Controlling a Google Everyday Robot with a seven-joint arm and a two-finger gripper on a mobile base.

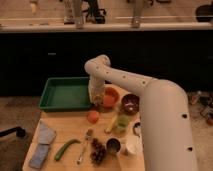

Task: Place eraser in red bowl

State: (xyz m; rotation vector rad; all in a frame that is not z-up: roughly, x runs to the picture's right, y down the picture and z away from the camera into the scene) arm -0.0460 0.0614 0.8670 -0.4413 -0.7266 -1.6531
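The red bowl (110,96) is orange-red and shallow, and sits at the back of the wooden table, right of the green tray. My gripper (95,100) hangs down from the white arm (130,82) at the bowl's left rim, between tray and bowl. I cannot see whether it holds anything. Two flat blue-grey blocks (47,134) (39,156) lie at the table's left front; either could be the eraser, I cannot tell which.
A green tray (67,93) stands at the back left. A dark maroon bowl (131,103) sits right of the red bowl. An orange ball (93,116), a green cup (121,123), a green vegetable (66,148), grapes (98,150), a metal cup (114,145) and a white cup (133,145) crowd the table.
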